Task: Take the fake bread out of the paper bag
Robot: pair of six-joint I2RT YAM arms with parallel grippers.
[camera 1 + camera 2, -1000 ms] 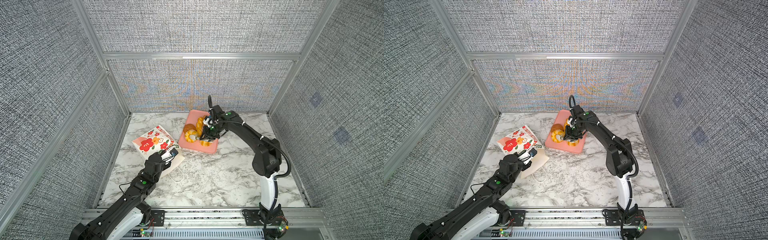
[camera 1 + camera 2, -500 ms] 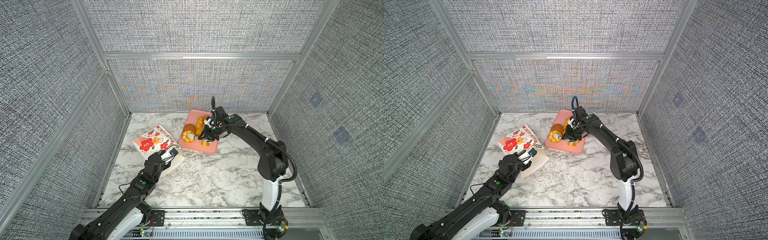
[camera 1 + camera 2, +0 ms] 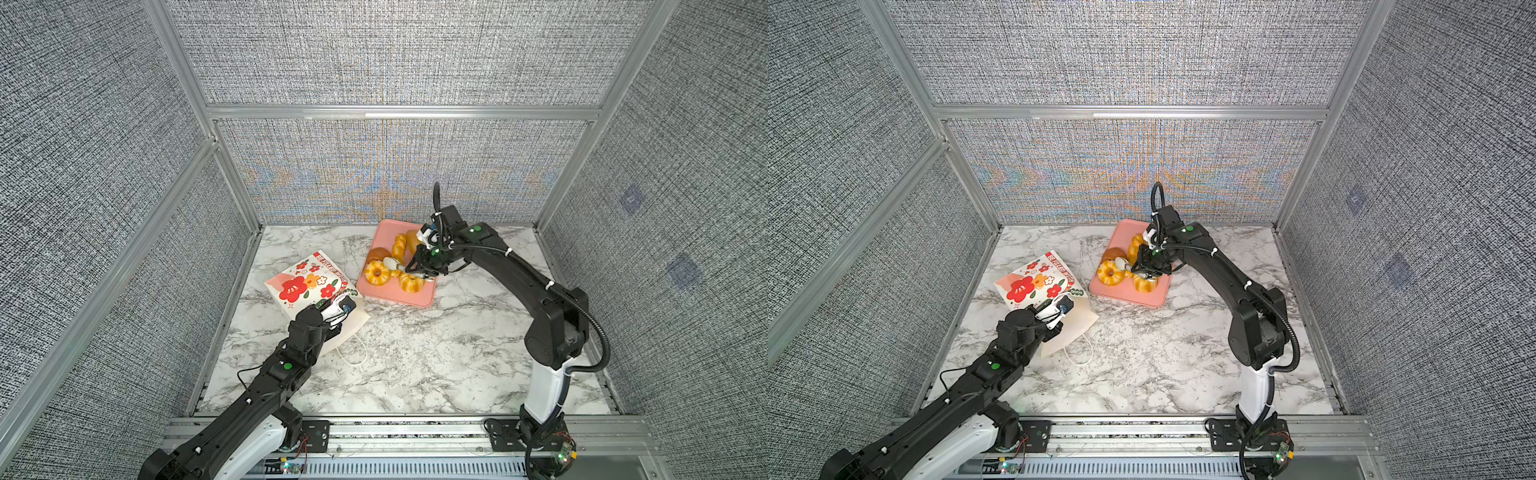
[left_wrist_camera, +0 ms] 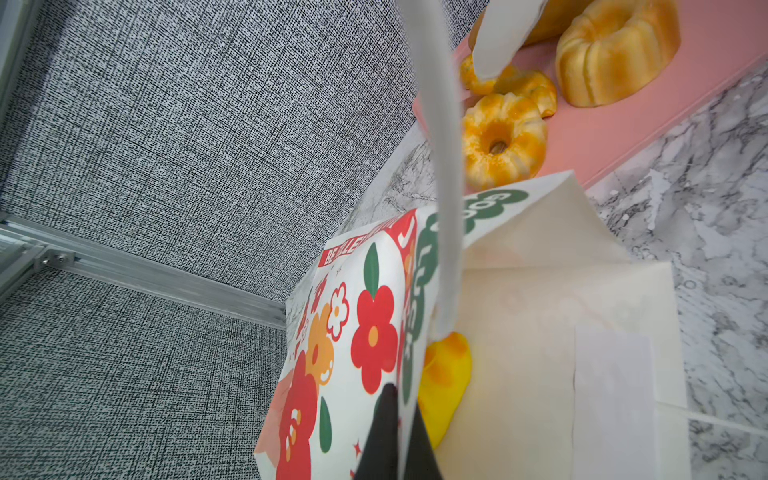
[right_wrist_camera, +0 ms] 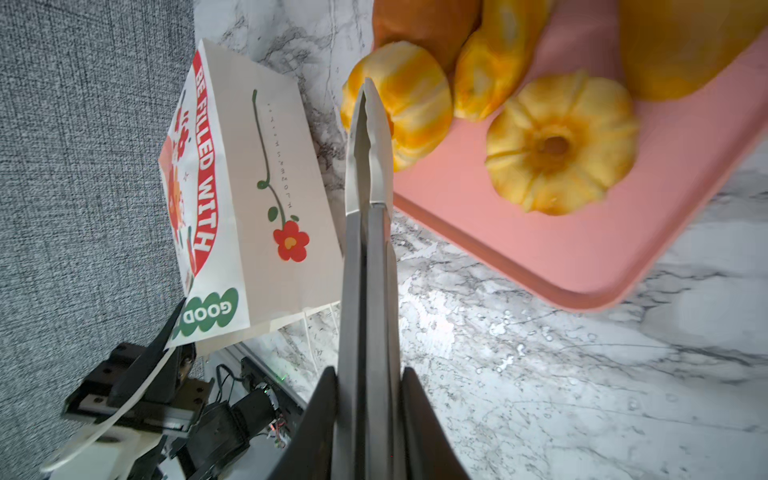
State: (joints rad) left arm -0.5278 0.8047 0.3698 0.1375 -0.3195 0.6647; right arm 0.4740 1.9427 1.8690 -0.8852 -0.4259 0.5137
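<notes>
you're working on a white marble-patterned table (image 3: 415,353), boxed in by grey woven wall panels (image 3: 374,62) on an aluminium frame (image 3: 399,112). in both top views the paper bag (image 3: 305,282) lies on its side left of centre. its flower print faces up, its mouth points toward the lower right, and one cord handle (image 3: 353,353) trails on the marble. your left gripper (image 3: 336,311) is clenched on the printed wall at the bag's mouth. in the left wrist view a yellow piece of fake bread (image 4: 444,382) shows between that printed wall and the cream inner paper.

just right of the bag, not touching it, the pink tray (image 3: 415,298) lies toward the back wall. on it you have a ring cake (image 3: 376,272) at the left edge, a second ring cake (image 3: 411,282) beside it, a twisted stick (image 3: 400,245) and a brown bun (image 3: 376,253) behind them.

your right gripper (image 5: 365,95) hangs over the tray holding a pair of tongs, their two long blades pressed together and nothing between them. its tip is at the left-edge ring cake, but you can't tell whether it touches.
</notes>
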